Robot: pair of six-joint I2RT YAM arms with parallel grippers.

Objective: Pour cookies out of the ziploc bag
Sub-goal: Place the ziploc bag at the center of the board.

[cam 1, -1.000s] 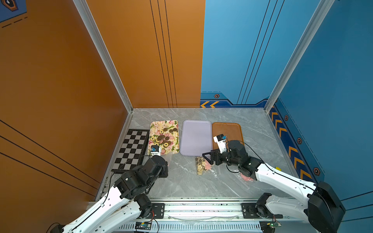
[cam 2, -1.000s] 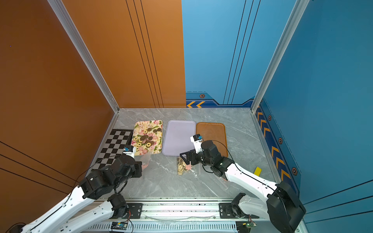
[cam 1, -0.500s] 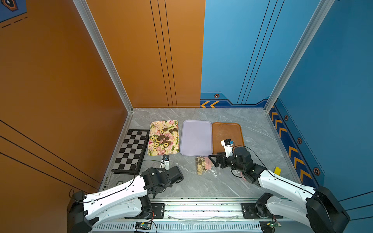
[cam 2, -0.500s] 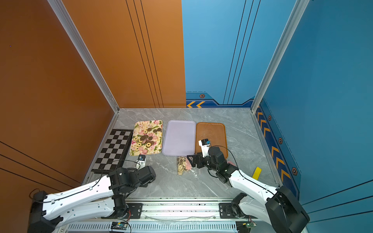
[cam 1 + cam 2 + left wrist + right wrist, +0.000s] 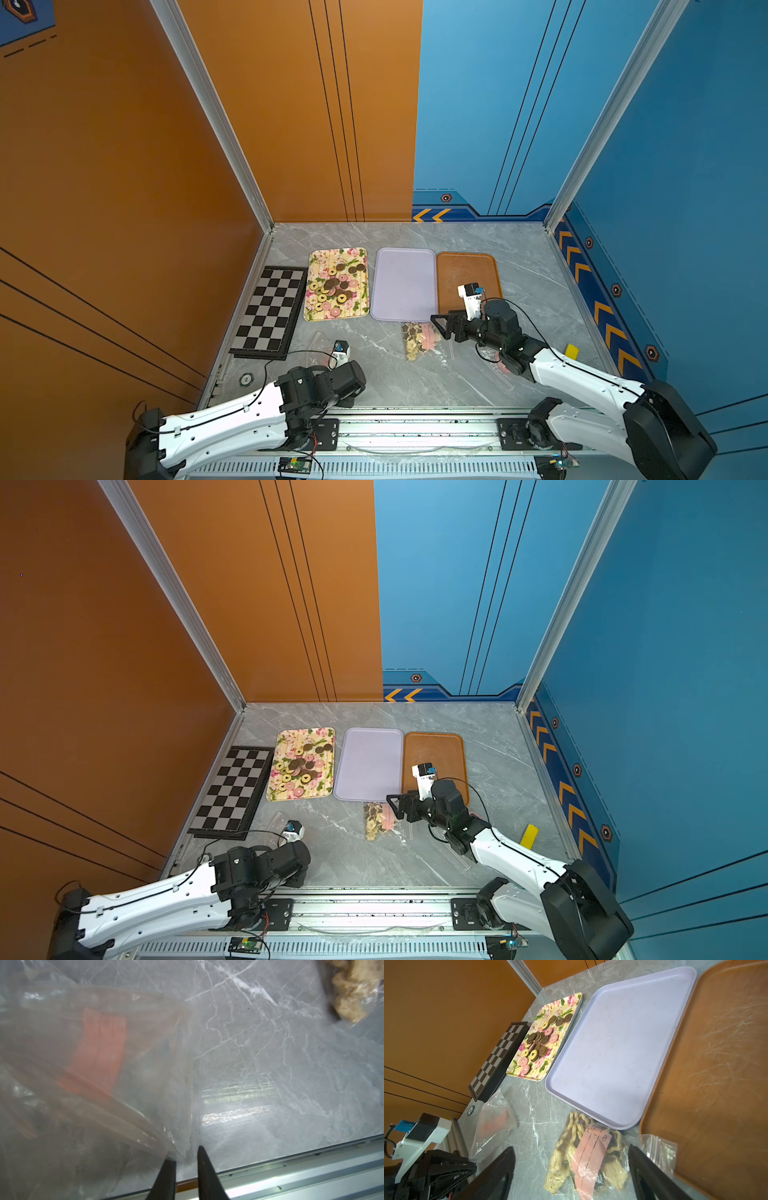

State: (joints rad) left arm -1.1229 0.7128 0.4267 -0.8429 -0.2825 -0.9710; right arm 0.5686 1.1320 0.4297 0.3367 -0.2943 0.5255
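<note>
1. In both top views, a clear ziploc bag (image 5: 417, 338) of cream and dark flower-shaped cookies (image 5: 411, 351) is seen at frame centre. It lies on the grey marbled table (image 5: 415, 232), just below a plain lilac plastic tray (image 5: 403, 282).
2. Only the right wrist view resolves the pink paper label (image 5: 588, 1157) on this bag. The right gripper (image 5: 571, 1148) is recorded with jaws wide apart, the bag seen between them.
3. The left wrist view shows the left gripper (image 5: 186, 1154). Its dark tapered jaws stand slightly apart, and the corner of an empty, crinkled clear bag (image 5: 93, 1064) lies at the tips.
4. Round brown, pink and yellow cookies (image 5: 334, 286) are spread on a floral tray (image 5: 320, 259), left of centre.
5. A scratched brown tray (image 5: 465, 270) and a black-and-white chessboard (image 5: 268, 309) are noted at either end of the row.
</note>
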